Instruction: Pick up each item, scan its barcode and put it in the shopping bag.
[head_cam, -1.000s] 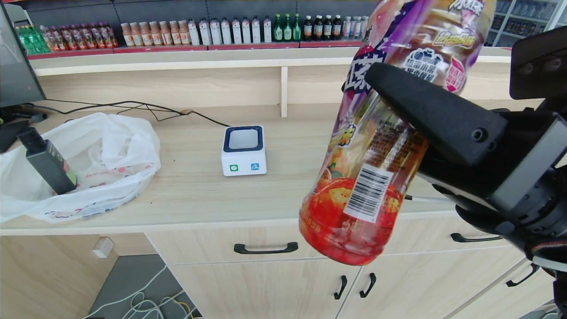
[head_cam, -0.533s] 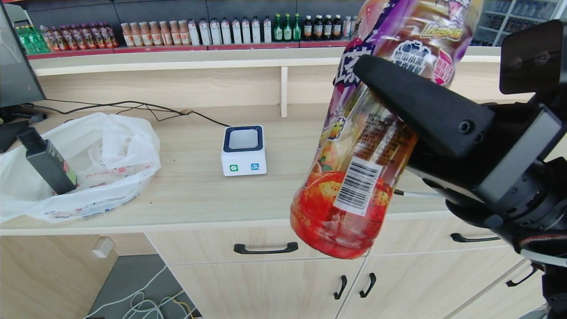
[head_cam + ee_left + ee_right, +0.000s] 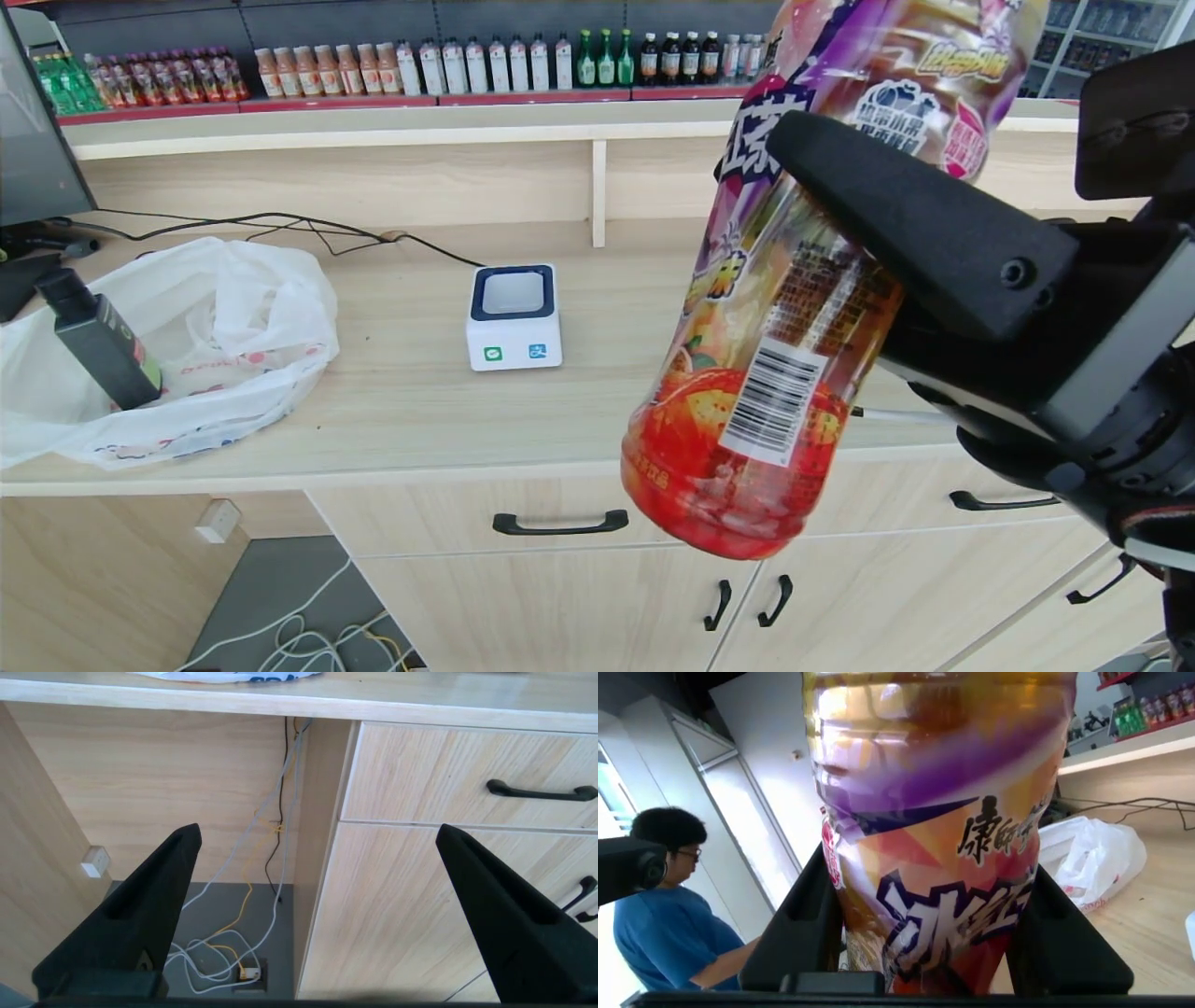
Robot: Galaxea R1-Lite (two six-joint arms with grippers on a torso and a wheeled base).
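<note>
My right gripper [image 3: 868,233] is shut on a large drink bottle [image 3: 775,308] with a purple, orange and red label, held tilted high and close to the head camera, right of the counter's middle. Its barcode [image 3: 770,401] faces the head camera. From the right wrist the bottle [image 3: 952,831] sits squeezed between both black fingers [image 3: 799,924]. The white barcode scanner [image 3: 514,317] stands on the counter, left of the bottle. A white shopping bag [image 3: 187,345] lies open at the counter's left with a dark bottle [image 3: 98,341] standing in it. My left gripper [image 3: 313,915] hangs open below the counter edge, facing the cabinet.
A black cable [image 3: 280,224] runs along the back of the wooden counter [image 3: 420,411]. A monitor [image 3: 37,140] stands at the far left. Shelves of bottled drinks [image 3: 420,65] line the back wall. Drawers with black handles [image 3: 560,523] sit under the counter.
The bottle in my right gripper shifted left and a little up half a second ago, then came back right and down to nearly where it began. Bag and scanner have not moved.
</note>
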